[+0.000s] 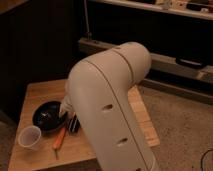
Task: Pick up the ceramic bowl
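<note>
The big white arm point(112, 110) fills the middle of the frame. Gripper point(65, 106) sits at the black bowl's point(47, 116) right edge, lower left on the wooden table point(142, 120); its grip, cannot tell. A plastic cup point(29, 136) stands below-left of the bowl.

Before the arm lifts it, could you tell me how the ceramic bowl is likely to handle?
The ceramic bowl looks glossy, so probably slippery. It is wide and shallow, so unlikely to tip, but likely rigid and breakable. The gripper sits at its right rim, mostly hidden.

A translucent plastic cup point(29, 137) is standing at the wooden worktop's point(142, 122) near left corner, an orange carrot point(59, 138) lying just beside it.
</note>
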Controlling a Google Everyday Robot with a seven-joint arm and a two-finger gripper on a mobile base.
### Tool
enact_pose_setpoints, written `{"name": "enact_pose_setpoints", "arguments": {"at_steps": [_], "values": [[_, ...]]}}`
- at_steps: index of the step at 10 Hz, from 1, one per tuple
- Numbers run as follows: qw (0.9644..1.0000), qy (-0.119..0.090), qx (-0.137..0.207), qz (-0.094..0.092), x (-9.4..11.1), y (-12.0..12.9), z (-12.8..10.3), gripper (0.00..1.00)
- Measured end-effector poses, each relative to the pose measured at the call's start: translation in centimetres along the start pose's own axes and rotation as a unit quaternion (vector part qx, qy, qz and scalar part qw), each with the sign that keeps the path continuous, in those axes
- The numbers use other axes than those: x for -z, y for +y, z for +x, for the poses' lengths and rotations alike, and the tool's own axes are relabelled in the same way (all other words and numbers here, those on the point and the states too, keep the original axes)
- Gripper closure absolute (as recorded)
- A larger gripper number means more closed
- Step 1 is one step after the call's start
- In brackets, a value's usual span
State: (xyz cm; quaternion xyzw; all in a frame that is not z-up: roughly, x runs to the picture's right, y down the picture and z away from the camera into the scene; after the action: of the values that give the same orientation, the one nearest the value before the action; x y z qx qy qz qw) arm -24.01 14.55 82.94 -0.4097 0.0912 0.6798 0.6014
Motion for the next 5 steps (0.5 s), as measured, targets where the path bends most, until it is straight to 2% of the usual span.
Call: {"name": "enact_pose_setpoints", "arguments": {"at_steps": [5], "values": [[1.0000,0.003,0.001,0.009,-0.59,0.11,-0.19,0.52]]}}
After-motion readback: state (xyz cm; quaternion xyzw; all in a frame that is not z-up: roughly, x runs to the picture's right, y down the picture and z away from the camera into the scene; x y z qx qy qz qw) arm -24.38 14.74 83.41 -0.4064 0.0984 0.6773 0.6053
